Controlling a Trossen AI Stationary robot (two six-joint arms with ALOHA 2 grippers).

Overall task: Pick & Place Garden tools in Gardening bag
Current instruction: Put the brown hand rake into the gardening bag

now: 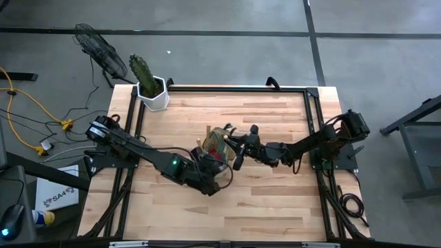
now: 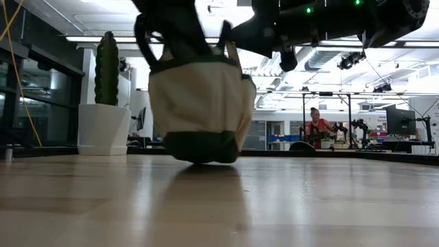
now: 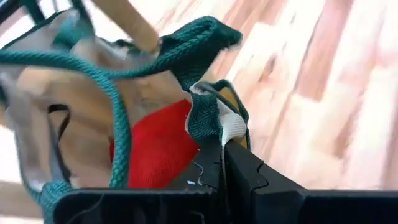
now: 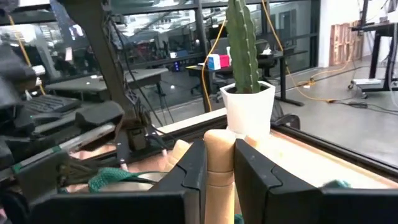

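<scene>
The tan gardening bag (image 1: 217,142) with dark green trim hangs mid-table, its green bottom (image 2: 200,147) just off the table. Inside it lies a red glove-like piece (image 3: 158,152), and a wooden handle (image 3: 124,22) sticks up out of it. My left gripper (image 3: 222,146) is shut on the bag's rim at its near side (image 1: 217,162). My right gripper (image 4: 219,165), at the bag's right side (image 1: 232,140), is part open around a garden tool's wooden handle (image 4: 219,168). That tool's working end is hidden. My left gripper pinches the bag's rim (image 3: 214,121), green trim and pale fabric together, between its two fingers. It comes slanting down from the table's near left. The rim is drawn up at the fingers and the bag's bottom is just off the table. My right gripper has the wooden handle near its rounded free end (image 4: 219,142) between its two fingers. The fingers (image 4: 189,171) lie level, coming from the table's right, across the handle. The handle stands about upright above the bag's mouth; its lower part is hidden by the gripper.
A white pot with a cactus (image 1: 150,89) stands at the table's far left corner. Bare wooden tabletop (image 1: 262,200) lies near and to the right of the bag. A black frame rail (image 1: 234,88) runs along the far edge.
</scene>
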